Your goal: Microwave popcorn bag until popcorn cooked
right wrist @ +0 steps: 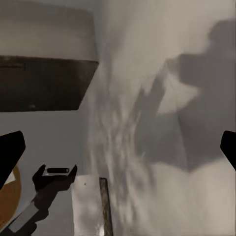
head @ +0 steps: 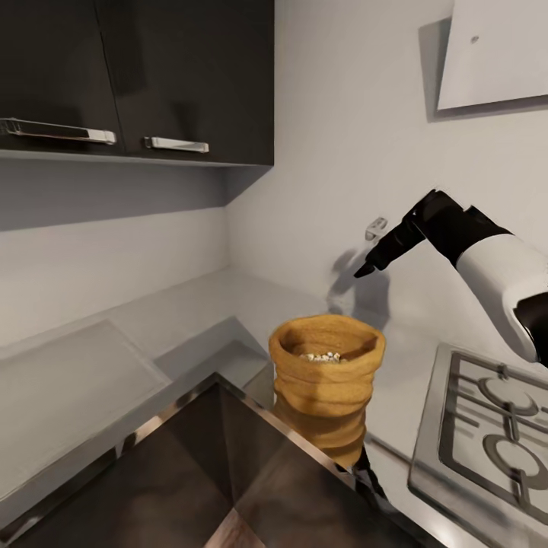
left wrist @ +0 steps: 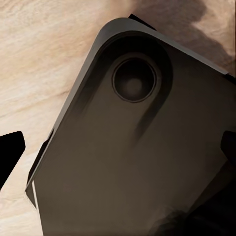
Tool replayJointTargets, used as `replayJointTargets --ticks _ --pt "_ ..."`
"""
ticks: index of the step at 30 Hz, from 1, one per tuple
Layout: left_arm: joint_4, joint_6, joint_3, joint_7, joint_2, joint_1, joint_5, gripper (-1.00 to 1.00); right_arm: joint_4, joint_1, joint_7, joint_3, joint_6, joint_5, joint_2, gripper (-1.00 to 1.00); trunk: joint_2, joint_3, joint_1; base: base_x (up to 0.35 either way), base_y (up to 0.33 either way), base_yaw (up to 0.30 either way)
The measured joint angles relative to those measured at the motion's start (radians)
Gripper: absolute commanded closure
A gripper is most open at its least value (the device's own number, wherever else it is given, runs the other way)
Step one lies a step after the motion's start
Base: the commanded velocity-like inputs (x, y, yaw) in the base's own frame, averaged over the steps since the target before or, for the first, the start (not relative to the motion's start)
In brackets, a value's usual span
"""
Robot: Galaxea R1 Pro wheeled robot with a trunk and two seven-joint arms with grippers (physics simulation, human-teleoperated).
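Observation:
The popcorn bag [head: 327, 380], a squat mustard-tan sack, stands upright on the glossy grey countertop [head: 190, 312] near the corner. Whitish popcorn [head: 322, 356] lies in its open mouth. My right gripper [head: 367, 269] hangs in the air above the bag and a little to its right, close to the back wall, apart from the bag. In the right wrist view its fingers stand wide apart with nothing between them, and an edge of the bag [right wrist: 7, 196] peeks in. My left gripper [left wrist: 118, 152] is open over my dark base [left wrist: 137, 162] and the wooden floor. The microwave is out of view.
A dark sink basin [head: 221, 464] with a steel rim lies in front of the bag. A steel gas hob [head: 487, 434] sits at the right. Dark upper cabinets [head: 137, 76] hang at the left, a pale hood [head: 495, 53] at the top right. A small grey fitting [head: 375, 227] sticks out of the wall.

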Motion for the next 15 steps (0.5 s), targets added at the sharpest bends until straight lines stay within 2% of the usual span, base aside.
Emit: replayJointTargets --ticks 3,6,11,15 --pt "0.0 -0.001 0.001 0.001 0.0 0.0 0.0 -1.0 0.022 0.0 0.0 0.001 -0.003 -0.001 -0.001 -1.0 0.0 0.0 0.0 0.167 0.0 0.0" --pt "-0.001 -0.003 0.001 0.002 0.001 0.0 -0.001 -1.0 0.021 0.006 0.006 0.002 -0.001 -0.006 0.005 -1.0 0.0 0.0 0.001 0.016 0.0 0.0" --pt "-0.001 -0.003 0.0 0.0 0.001 0.0 -0.002 -1.0 0.034 0.005 0.015 0.0 0.002 -0.005 -0.005 -1.0 0.0 0.0 0.001 0.0 0.0 0.0" --pt "-0.002 -0.004 0.001 -0.001 0.001 0.0 -0.002 -1.0 0.039 -0.001 0.014 0.001 0.004 -0.002 -0.015 -1.0 0.0 0.0 0.001 -0.142 0.0 0.0"
